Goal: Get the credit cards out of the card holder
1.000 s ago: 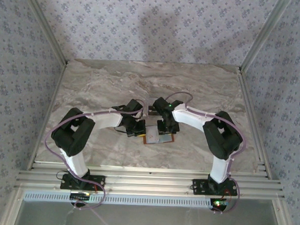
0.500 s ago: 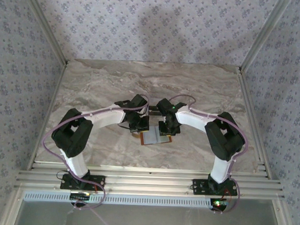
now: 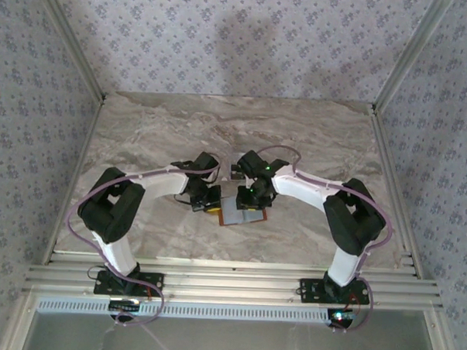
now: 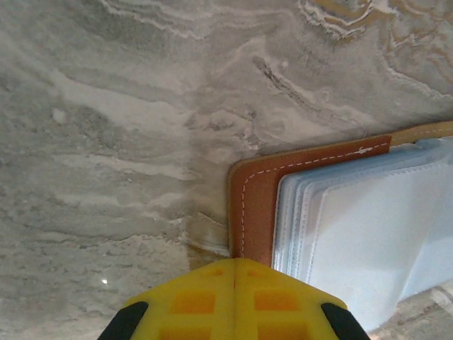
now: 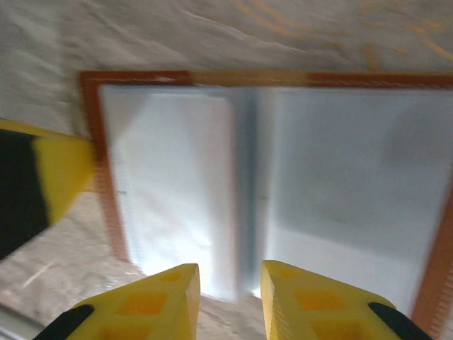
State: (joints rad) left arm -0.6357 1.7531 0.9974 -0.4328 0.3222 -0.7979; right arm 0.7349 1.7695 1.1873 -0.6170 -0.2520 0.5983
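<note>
The card holder [image 3: 245, 214] lies unfolded on the marble table, orange-brown rim [image 4: 258, 205] around pale grey-blue sleeves [image 5: 333, 177]. My left gripper [image 4: 236, 261] is shut with nothing between its yellow fingertips, which sit at the holder's left edge, next to the stitched rim. My right gripper [image 5: 230, 283] is open by a narrow gap and hovers over the holder's middle fold [image 5: 248, 184], near its front edge. The left gripper's yellow and black finger [image 5: 49, 177] shows at the holder's left side. The credit cards are hidden.
Grey veined marble table [image 3: 165, 133] stretches around the holder. Patterned walls close off the back and both sides, with metal rails [image 3: 229, 279] along the near edge. Both arms [image 3: 159, 183] bend inward and meet at the middle.
The left gripper swung toward the back and returned to the holder's left edge. The right gripper shifted slightly left over the holder and its jaws narrowed a little.
</note>
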